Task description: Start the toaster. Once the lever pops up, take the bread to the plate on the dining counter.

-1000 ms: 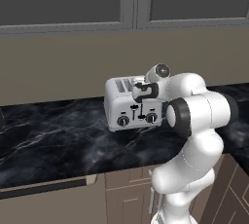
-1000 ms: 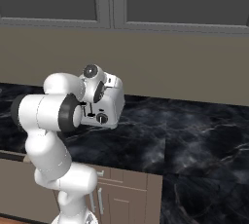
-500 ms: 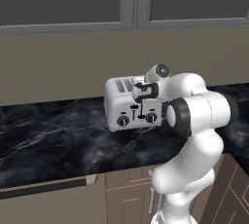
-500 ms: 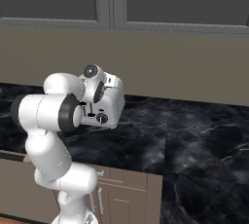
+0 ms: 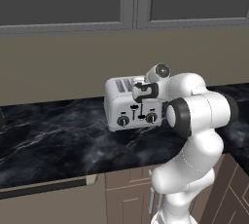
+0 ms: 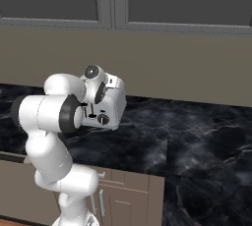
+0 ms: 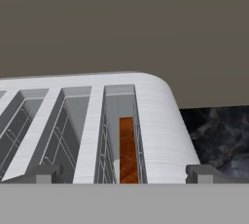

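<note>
Hand view has me looking down into the toaster (image 7: 121, 106), which sits on the black marble worktop (image 5: 58, 135) by the wall, with the bread (image 7: 127, 150) sunk on edge in the rightmost slot. My gripper (image 7: 121, 173) hovers over the toaster's front edge, fingertips spread wide with nothing between them. I expect the slice to be light, stiff and crumbly, so I'd pinch its top crust gently across the flat faces once it rises.
</note>
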You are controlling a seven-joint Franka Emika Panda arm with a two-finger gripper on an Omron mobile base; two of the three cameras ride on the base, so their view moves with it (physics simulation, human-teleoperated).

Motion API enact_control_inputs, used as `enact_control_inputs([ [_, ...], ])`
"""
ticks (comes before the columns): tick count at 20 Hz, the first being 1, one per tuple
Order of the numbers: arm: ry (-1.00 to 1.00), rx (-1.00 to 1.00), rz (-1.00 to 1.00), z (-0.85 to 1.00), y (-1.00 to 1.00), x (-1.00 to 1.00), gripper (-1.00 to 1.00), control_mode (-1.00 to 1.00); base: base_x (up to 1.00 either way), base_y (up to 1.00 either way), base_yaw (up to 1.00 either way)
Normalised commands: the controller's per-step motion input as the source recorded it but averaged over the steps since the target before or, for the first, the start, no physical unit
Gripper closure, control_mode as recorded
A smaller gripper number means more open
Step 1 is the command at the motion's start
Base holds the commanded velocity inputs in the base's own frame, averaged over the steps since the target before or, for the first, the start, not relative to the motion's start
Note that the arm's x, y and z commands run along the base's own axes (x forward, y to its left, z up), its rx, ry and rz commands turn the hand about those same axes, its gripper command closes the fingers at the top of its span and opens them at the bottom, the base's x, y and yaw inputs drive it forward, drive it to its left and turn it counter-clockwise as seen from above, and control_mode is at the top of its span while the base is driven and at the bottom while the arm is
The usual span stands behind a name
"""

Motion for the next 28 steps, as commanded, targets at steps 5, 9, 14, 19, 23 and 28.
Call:
enact_control_inputs([
  [5, 0.00, 0.00, 0.00, 0.00, 0.00, 0.00, -1.00, -1.00, 0.00, 0.00, 0.00],
  [9, 0.00, 0.00, 0.00, 0.00, 0.00, 0.00, -1.00, -1.00, 0.00, 0.00, 0.00],
  [14, 0.00, 0.00, 0.00, 0.00, 0.00, 0.00, -1.00, -1.00, 0.00, 0.00, 0.00],
  [19, 0.00, 0.00, 0.00, 0.00, 0.00, 0.00, -1.00, -1.00, 0.00, 0.00, 0.00],
  [23, 0.00, 0.00, 0.00, 0.00, 0.00, 0.00, -1.00, -1.00, 0.00, 0.00, 0.00],
  [28, 0.00, 0.00, 0.00, 0.00, 0.00, 0.00, -1.00, -1.00, 0.00, 0.00, 0.00],
])
